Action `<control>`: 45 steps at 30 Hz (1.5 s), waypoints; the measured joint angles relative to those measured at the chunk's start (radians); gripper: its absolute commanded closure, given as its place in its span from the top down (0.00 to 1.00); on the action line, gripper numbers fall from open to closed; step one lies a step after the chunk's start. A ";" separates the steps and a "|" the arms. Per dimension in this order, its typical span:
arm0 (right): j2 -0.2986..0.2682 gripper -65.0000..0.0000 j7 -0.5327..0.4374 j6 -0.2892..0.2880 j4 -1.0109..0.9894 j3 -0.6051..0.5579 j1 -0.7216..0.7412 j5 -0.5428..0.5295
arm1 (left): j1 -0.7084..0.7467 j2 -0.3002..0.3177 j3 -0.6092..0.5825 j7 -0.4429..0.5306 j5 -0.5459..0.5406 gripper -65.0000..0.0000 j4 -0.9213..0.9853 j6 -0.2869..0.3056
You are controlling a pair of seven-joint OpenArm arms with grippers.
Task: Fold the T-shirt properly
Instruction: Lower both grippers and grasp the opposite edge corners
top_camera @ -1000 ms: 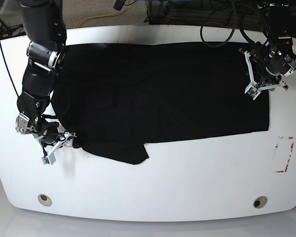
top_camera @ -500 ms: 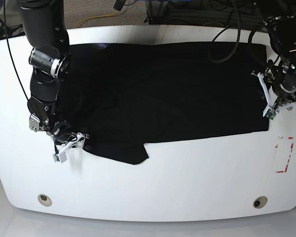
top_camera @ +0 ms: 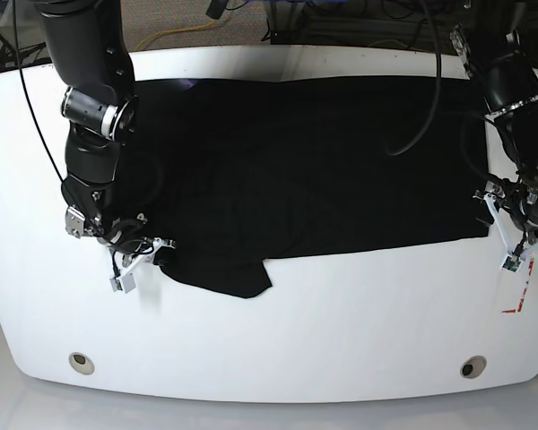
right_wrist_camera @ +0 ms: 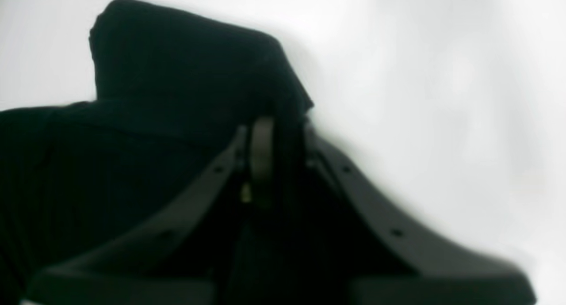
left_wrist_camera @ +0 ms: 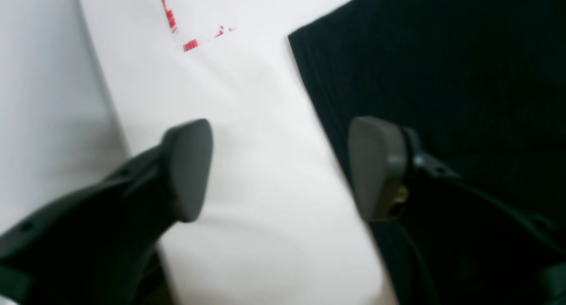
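Black cloth fills most of a white table: the T-shirt lies flat, its long axis running side to side. At its near corner the right gripper is pinched together on a fold of sleeve, as far as the blurred wrist view shows. At the opposite end, the left gripper hovers with fingers wide apart, straddling the hem edge, the fabric lying under one finger.
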State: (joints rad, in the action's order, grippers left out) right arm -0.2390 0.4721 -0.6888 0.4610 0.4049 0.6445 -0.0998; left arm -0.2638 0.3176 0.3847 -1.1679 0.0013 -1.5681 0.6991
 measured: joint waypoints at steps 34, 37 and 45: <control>-0.005 0.12 -0.005 0.000 0.001 0.000 -0.005 -0.001 | -0.185 0.032 0.003 0.507 0.006 0.73 0.766 -0.122; -0.005 0.12 -0.005 0.000 0.001 0.000 -0.004 -0.001 | -0.188 0.024 0.005 0.507 0.001 0.73 0.766 -0.117; -0.005 0.12 -0.005 0.000 0.001 0.000 -0.005 -0.002 | -0.181 0.039 0.003 0.486 -0.138 0.73 0.776 -0.051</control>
State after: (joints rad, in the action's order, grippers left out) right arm -0.2440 0.4671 -0.6888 0.4618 0.4049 0.6399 -0.1013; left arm -0.4450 0.3569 0.3878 -0.6823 -0.1371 -0.7921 0.6483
